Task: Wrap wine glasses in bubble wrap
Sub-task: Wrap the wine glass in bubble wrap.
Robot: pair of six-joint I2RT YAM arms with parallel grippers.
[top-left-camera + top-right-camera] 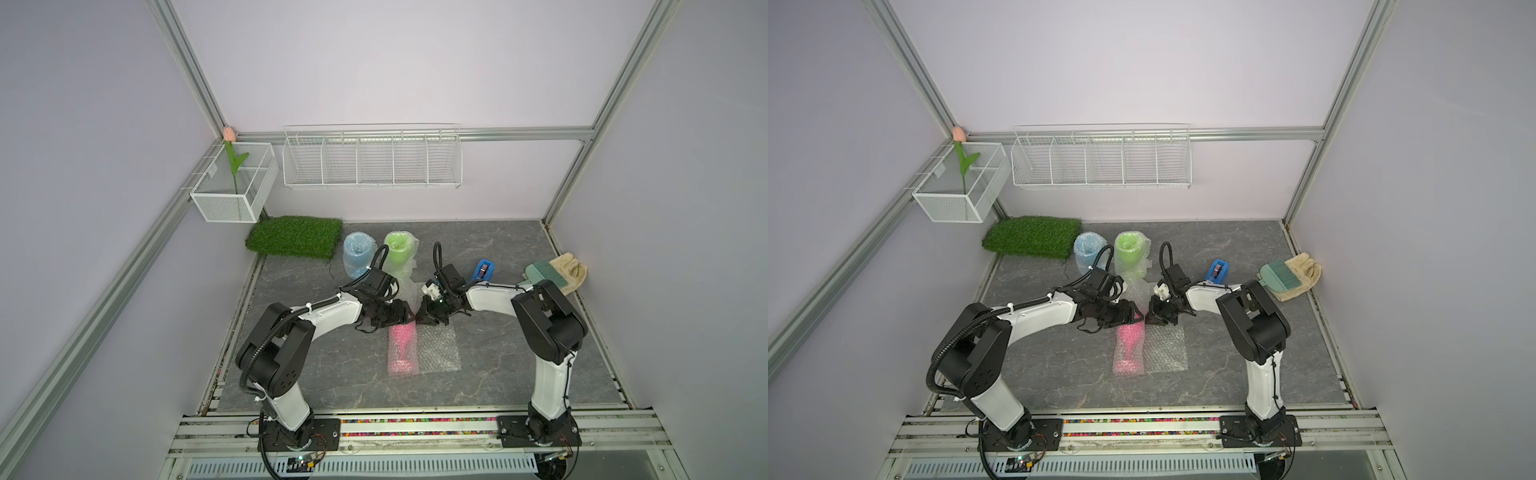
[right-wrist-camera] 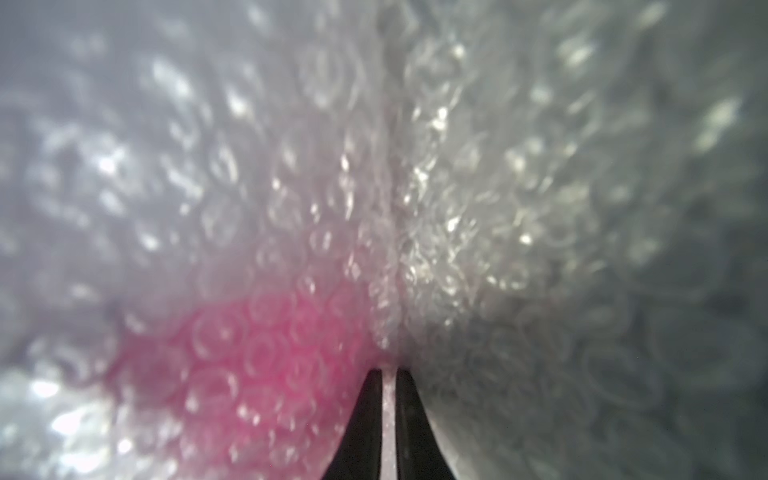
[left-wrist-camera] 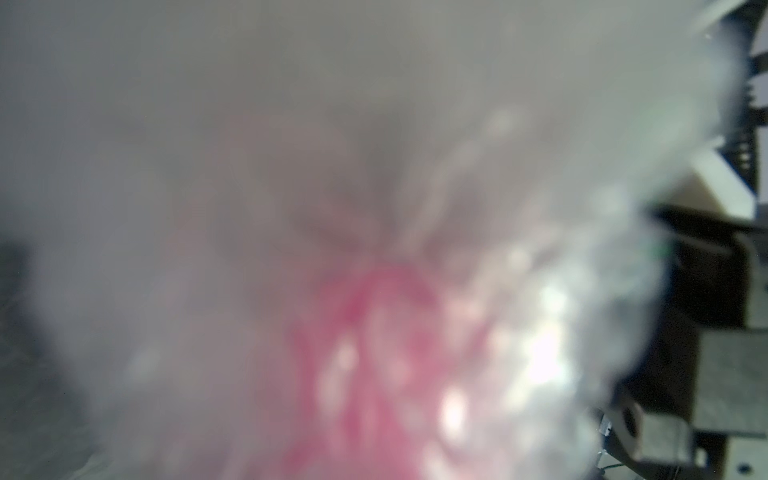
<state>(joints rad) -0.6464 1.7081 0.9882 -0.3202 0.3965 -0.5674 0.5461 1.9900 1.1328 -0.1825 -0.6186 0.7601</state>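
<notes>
Pinching a thin fold of the bubble wrap sheet (image 2: 457,187) in the right wrist view: right tool (image 2: 388,372), both black fingers (image 2: 365,424) pressed together on that edge, only plastic between them. Lying on its side under the same sheet, on the grey worktop (image 1: 519,365) between the two arms: pink goblet (image 1: 401,345), foot toward the robot's base, bowl end hidden beneath the tools. Spread flat on the worktop just beside the goblet, on the right arm's side: the loose part of the sheet; drawn up into a crumpled peak beyond the tools at its far end. Meeting nearly tip to tip above the bowl end in both top views: right tool and left tool (image 1: 405,316). Left tool's state impossible to tell, spread or pinching; left wrist view blurred, filled with pale plastic and a pink smear close to the lens. Standing upright at the back of the worktop, each rolled in its own bubble wrap: blue goblet (image 1: 357,253) and green goblet (image 1: 399,251), side by side, just apart, near a green grass mat (image 1: 293,237). Resting farther toward the right arm's side, well apart from the wrapping: small blue tape dispenser (image 1: 484,270), then a teal brush (image 1: 544,272) laid over a beige glove (image 1: 573,268).
</notes>
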